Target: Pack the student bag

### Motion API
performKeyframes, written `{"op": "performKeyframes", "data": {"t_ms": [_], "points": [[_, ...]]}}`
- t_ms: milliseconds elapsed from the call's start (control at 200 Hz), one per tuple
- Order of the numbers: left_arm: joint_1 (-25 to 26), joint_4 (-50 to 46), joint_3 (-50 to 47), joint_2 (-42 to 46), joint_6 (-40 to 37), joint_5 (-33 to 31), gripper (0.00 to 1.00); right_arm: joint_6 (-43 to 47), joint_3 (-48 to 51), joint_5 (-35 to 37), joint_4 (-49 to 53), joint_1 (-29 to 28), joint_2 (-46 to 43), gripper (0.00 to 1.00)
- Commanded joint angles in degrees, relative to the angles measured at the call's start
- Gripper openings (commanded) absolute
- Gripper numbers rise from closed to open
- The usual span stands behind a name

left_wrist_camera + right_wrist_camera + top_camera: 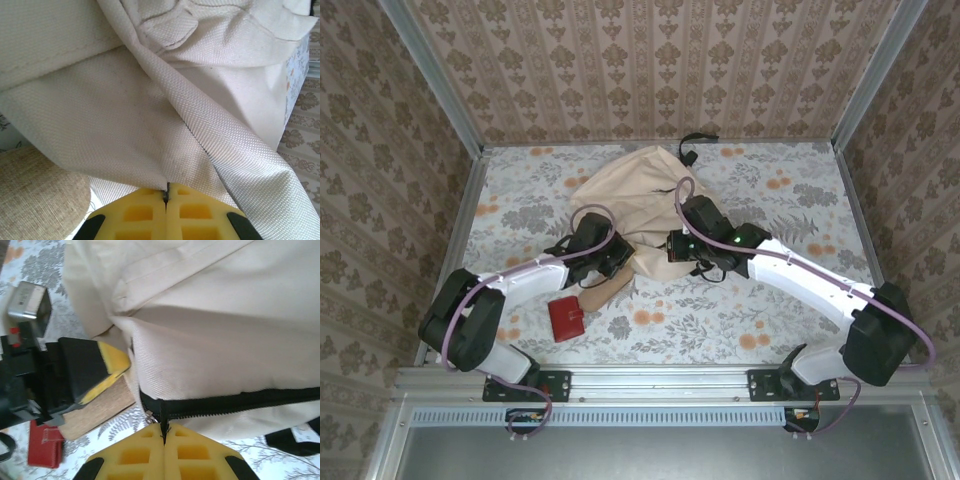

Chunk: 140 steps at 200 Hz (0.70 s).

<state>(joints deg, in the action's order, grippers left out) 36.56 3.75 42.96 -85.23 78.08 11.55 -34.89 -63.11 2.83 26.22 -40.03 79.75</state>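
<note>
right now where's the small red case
In the top view the small red case lies on the table, near left, beside the left arm and in front of the student bag.

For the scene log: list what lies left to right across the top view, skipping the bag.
Left arm's base → red wallet → left gripper, jaws shut on the student bag → right gripper, jaws shut on it too → right arm's base.
</note>
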Motion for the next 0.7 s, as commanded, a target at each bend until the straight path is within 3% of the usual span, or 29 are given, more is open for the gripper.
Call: {"op": "performKeyframes", "data": {"t_ms": [0,490,695], "points": [[-2.5,-6.5,0.6,-0.3,-3.8,-7.4,0.00,0.1,0.2,11.5,5.7,0.8,-2.8,0.00],[-5.3,-8.3,1.2,-1.8,-8.0,-7.2,0.00,-1.3,-5.7,25.0,10.7,1.3,2.8,0.00],[-6.0,-7.5,1.9,-3.0,-9.2,-5.8,0.00,-3.6,-5.3,25.0,11.5,2.2,2.6,0.00]]}}
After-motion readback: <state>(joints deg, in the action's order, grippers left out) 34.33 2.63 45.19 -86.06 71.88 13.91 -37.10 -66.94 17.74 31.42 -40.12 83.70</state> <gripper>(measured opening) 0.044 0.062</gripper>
